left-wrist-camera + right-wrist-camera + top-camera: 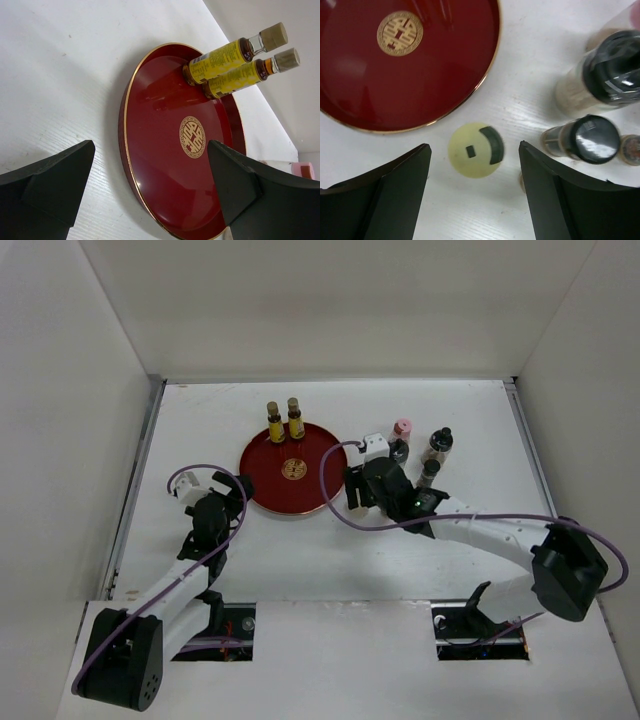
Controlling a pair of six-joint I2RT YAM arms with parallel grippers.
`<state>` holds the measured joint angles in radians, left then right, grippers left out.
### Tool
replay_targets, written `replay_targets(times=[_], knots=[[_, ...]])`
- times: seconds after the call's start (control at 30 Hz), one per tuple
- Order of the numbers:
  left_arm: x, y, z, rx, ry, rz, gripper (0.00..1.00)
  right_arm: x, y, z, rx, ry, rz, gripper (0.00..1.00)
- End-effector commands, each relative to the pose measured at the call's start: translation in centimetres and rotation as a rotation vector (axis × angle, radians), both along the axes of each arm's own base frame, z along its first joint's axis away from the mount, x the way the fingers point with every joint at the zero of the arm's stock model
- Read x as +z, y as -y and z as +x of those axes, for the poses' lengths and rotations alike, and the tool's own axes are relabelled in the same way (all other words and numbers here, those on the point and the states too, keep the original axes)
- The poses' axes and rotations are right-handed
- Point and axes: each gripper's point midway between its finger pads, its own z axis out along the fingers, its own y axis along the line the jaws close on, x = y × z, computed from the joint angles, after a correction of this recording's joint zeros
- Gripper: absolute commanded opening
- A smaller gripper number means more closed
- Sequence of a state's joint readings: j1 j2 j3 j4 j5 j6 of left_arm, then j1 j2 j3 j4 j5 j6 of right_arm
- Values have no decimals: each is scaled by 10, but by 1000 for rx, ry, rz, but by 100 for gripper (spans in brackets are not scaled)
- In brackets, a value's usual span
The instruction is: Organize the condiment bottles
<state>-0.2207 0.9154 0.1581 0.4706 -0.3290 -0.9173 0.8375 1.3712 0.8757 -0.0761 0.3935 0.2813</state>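
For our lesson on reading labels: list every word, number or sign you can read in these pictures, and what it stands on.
No words or numbers can be read.
Red tray: gold emblem, an ornamental sign, no letters.
Slim yellow bottles: label print too blurred.
Cream-white bottle cap: dark marks only.

A gold double-happiness sign [400, 33] centres the red tray [365, 95].
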Motion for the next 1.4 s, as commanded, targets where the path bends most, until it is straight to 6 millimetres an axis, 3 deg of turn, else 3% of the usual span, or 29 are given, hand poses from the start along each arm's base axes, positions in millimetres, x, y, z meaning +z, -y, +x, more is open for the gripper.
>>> replay_targets(times=[0.0,0.27,0.47,0.53,0.67,0.77,0.87,1.07,1.17,1.37], knots=[[15,1,5,1,57,-17,100,-3,-16,-3,35,-26,6,78],[14,2,5,-7,55,-23,100,-11,-16,6,-2,-14,-26,76],[15,2,5,-5,57,-25,100,-8,-16,17,-39,20,-33,54],[17,3,5,-6,66,-22,100,1,-14,18,-54,47,-31,48],[14,0,4,2,56,-23,100,38,-13,19,-66,119,14,47],[17,2,4,-1,67,-24,100,68,-24,20,-46,173,63,47],[14,0,4,6,55,-25,100,89,-49,27,-14,207,110,46],[12,-3,3,14,53,-30,100,105,-127,62,72,252,228,45],[11,-5,3,16,52,-47,100,96,-165,83,98,253,244,45],[14,-15,-3,49,79,-76,100,84,-215,109,147,260,273,46]])
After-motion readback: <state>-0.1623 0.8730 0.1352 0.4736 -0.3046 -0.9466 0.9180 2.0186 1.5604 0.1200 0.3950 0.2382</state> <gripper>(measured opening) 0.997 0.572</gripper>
